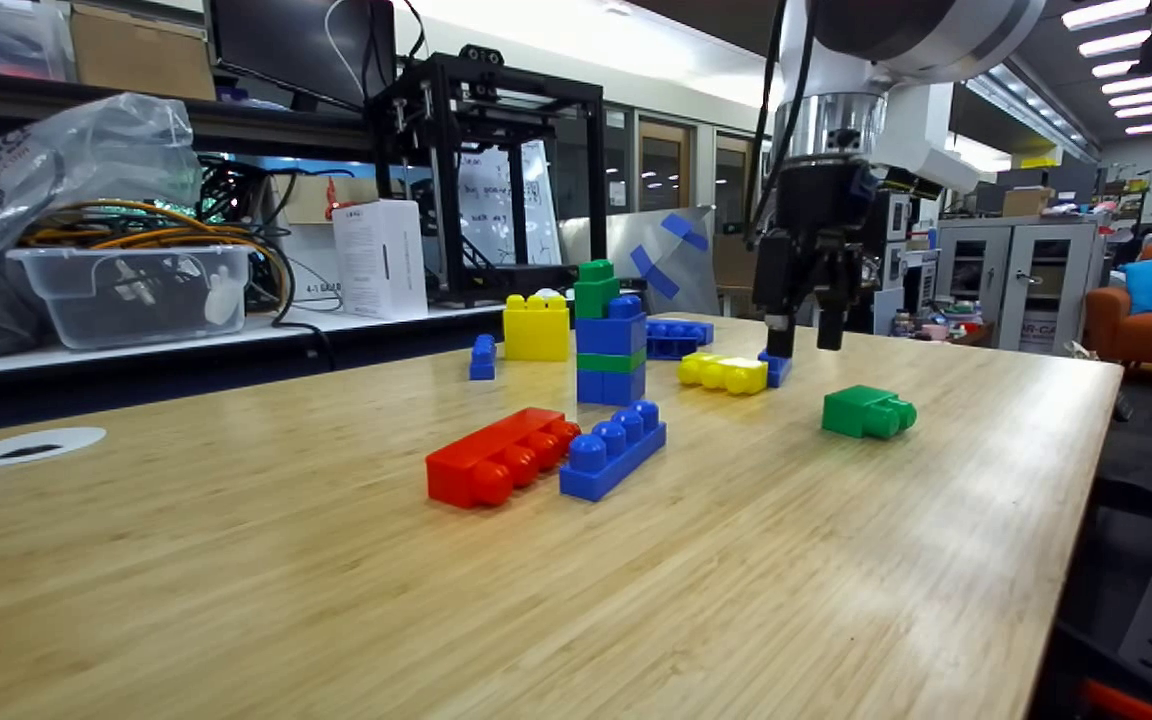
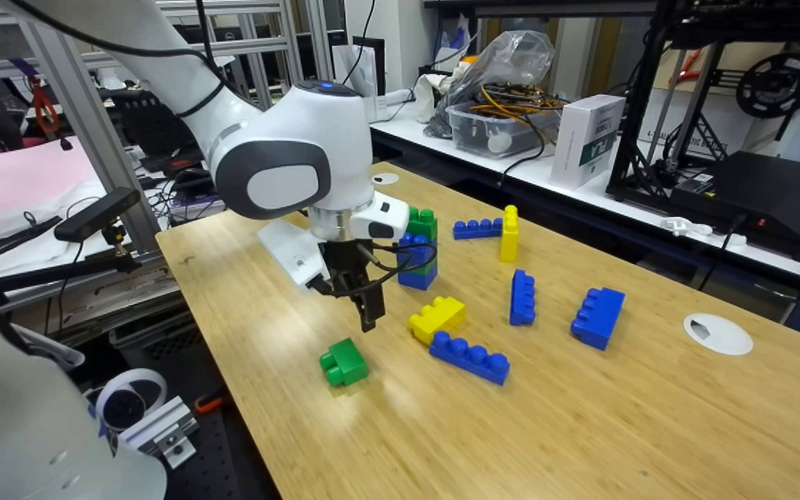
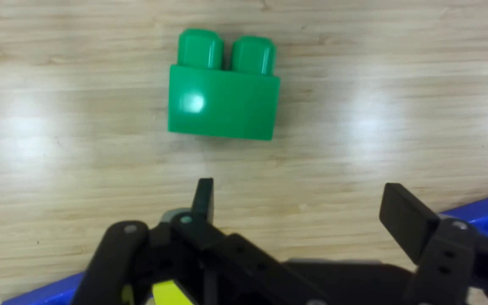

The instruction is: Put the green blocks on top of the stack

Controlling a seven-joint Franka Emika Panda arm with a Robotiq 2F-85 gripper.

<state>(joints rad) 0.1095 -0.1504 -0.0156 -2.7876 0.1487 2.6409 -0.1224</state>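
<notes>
Green block [image 3: 223,101] lies sideways on the counter [image 1: 816,570], upper middle of the wrist view, not yet stacked; a second green block [image 1: 593,298] already tops the stack [image 1: 611,337]. Fingers [image 3: 409,222] stand wide apart, empty.

The bench [image 1: 636,600] is pale, fine-grained wood with a soft sheen. On it, the green block [image 3: 227,103] is smooth, glossy plastic that throws back a bright spot of light; the stack [image 1: 608,338], red brick [image 1: 481,455] and chunky yellow block [image 1: 536,335] look like the same shiny plastic. The tool [image 3: 299,199] is matt, the arm [image 2: 334,132] smooth with a shiny metal collar [image 2: 332,223]. Beyond, the bag [image 1: 106,150] is crinkled clear plastic, the tub [image 1: 76,305] smooth.
</notes>
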